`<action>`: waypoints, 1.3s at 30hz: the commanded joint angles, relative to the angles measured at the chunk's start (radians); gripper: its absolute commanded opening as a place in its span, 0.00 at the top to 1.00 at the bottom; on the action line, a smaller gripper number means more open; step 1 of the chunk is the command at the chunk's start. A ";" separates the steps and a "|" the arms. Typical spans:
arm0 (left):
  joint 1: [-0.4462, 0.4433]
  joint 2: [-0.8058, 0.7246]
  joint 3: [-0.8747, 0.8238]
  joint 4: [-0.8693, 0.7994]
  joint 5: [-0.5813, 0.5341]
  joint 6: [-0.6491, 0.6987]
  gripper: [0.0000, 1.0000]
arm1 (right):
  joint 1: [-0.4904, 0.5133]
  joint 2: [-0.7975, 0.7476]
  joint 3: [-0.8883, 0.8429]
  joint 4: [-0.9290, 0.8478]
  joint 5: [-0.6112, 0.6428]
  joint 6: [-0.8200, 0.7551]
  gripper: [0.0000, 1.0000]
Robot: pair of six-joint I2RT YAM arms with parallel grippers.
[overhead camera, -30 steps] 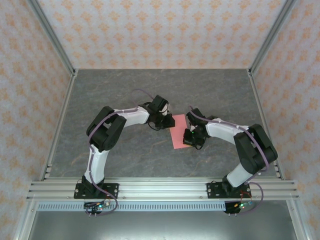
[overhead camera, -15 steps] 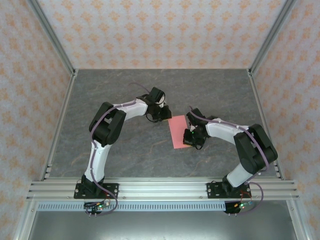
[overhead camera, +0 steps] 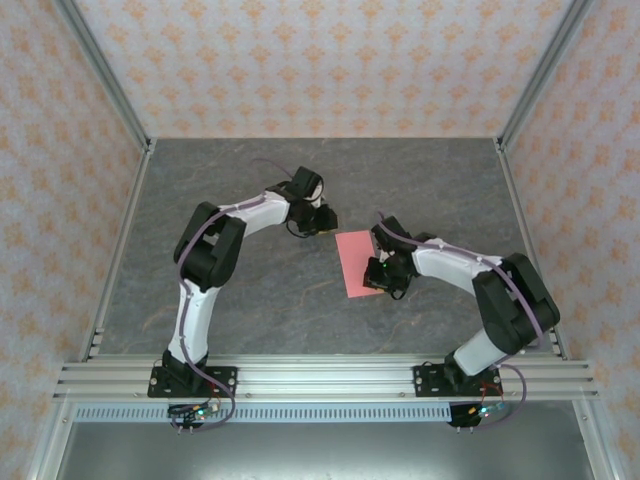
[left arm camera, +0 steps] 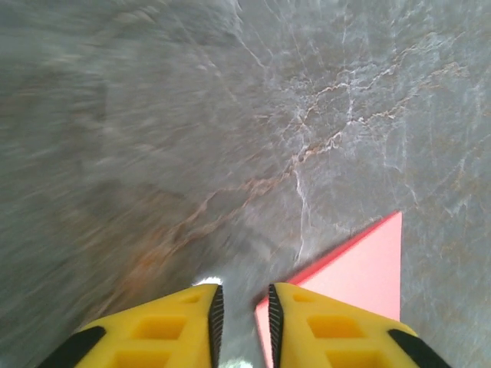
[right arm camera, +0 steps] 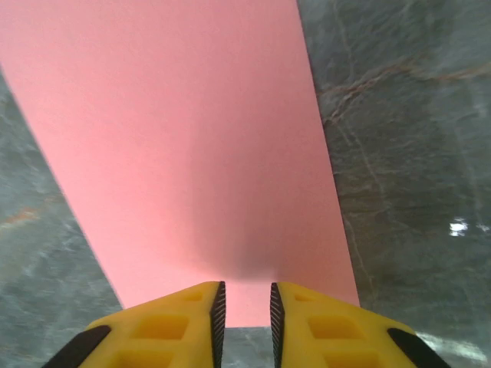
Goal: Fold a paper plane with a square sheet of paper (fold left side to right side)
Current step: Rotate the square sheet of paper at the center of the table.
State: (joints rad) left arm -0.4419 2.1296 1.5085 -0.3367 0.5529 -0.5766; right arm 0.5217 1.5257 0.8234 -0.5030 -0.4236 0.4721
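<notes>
Lying flat on the desk (overhead camera: 430, 180), the square sheet of paper (overhead camera: 356, 262) has the left end effector (left arm camera: 242, 295) beside one corner and the right end effector (right arm camera: 244, 287) over its edge, both narrowly parted, empty.

Left arm swings back and to the left. Left gripper (overhead camera: 320, 218) is now off the square sheet of paper (overhead camera: 355, 262), just past its far-left corner, no longer over it. Sheet's far edge is now uncovered and lies flat. Right arm's elbow drifts slightly outward.
</notes>
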 commanded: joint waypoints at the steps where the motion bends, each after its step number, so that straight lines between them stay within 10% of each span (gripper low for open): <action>1: 0.027 -0.228 -0.105 0.038 -0.075 0.011 0.69 | 0.004 -0.105 0.051 -0.042 0.102 -0.013 0.62; 12: 0.027 -0.681 -0.601 0.222 -0.194 -0.087 0.49 | 0.009 -0.036 0.065 -0.094 0.180 -0.043 0.02; 39: 0.026 -0.826 -0.708 0.143 -0.286 -0.052 0.41 | 0.184 0.161 0.163 -0.109 0.166 0.041 0.00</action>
State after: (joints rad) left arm -0.4126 1.3300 0.8162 -0.1680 0.3054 -0.6487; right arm 0.6621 1.6653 0.9646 -0.5941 -0.2123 0.4713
